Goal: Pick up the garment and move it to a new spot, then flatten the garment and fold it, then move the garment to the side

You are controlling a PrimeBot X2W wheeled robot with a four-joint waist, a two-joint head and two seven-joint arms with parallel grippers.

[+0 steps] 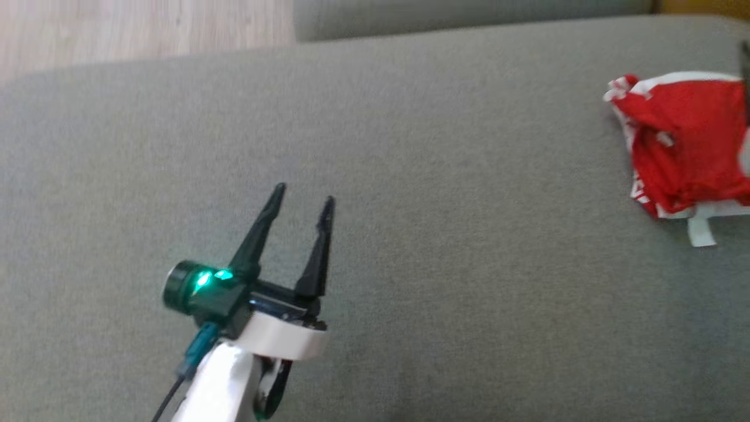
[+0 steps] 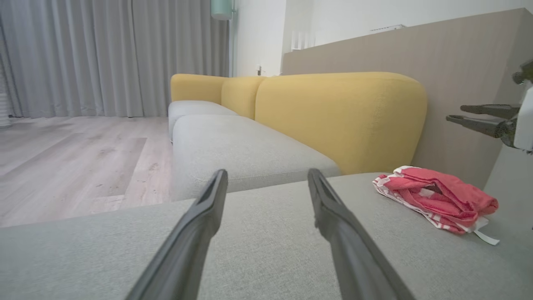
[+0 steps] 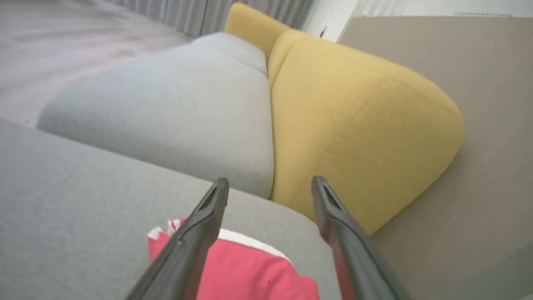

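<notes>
Holding the left gripper (image 1: pixel 304 193) just over the grey seat cushion (image 1: pixel 410 146) at the lower left of the head view, with its two dark fingers parted and gripping nothing, and with a green light glowing on the wrist housing (image 1: pixel 199 281). Pointing those fingers, in the left wrist view, along the cushion toward a second grey seat (image 2: pixel 241 154) and a yellow backrest (image 2: pixel 341 121).

Facing the garment (image 1: pixel 685 140), a crumpled red piece with white trim, lying on the same cushion well apart from the left gripper, at the right edge of the head view and near the foot of the yellow backrest, with a white tag (image 1: pixel 700 231) sticking out from its near edge.

Hovering the right gripper (image 3: pixel 270 180) above that garment, with fingers wide apart and not closed on the cloth; touching it or not, impossible to tell.

Looking past the sofa, in the left wrist view, onto pale wood floor (image 2: pixel 62 166) and grey curtains (image 2: pixel 104 54) at the left, and onto a beige wall panel (image 2: pixel 458 54) behind the backrest.
</notes>
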